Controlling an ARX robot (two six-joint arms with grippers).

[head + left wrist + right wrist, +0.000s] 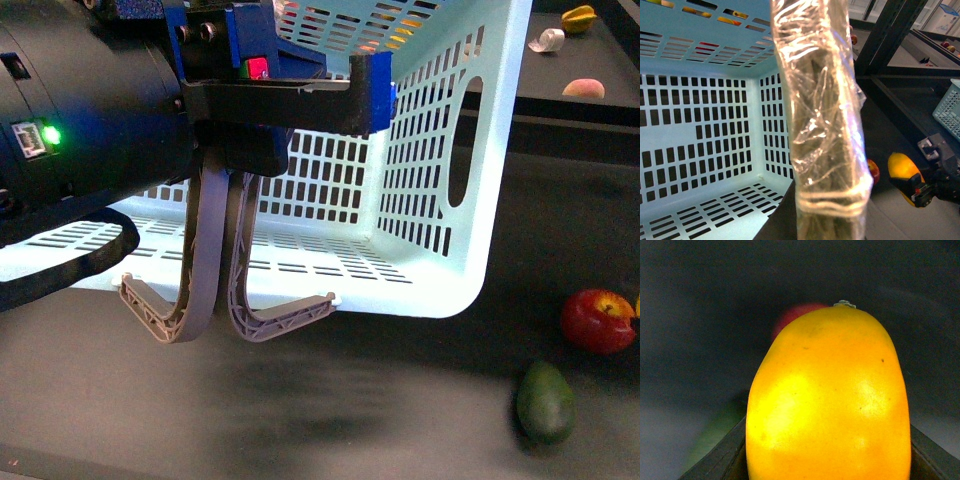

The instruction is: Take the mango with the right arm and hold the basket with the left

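The pale turquoise basket [440, 200] is tipped up off the dark table, its open side facing me, and its two grey-brown handles [205, 290] hang down in front. My left gripper [300, 85], a black bar with a red patch, is shut on the basket's handles. In the left wrist view a plastic-wrapped handle [825, 125] crosses in front of the basket's slotted inside [705, 140]. The yellow-orange mango [830, 400] fills the right wrist view, with my right gripper [827, 472] shut on it. The left wrist view shows that mango [901, 170] held above the table, right of the basket.
A red apple [598, 320] and a dark green avocado [545, 402] lie on the table right of the basket. Small fruits [583, 88] rest on a far shelf. Another pale basket [950, 107] stands off to the side.
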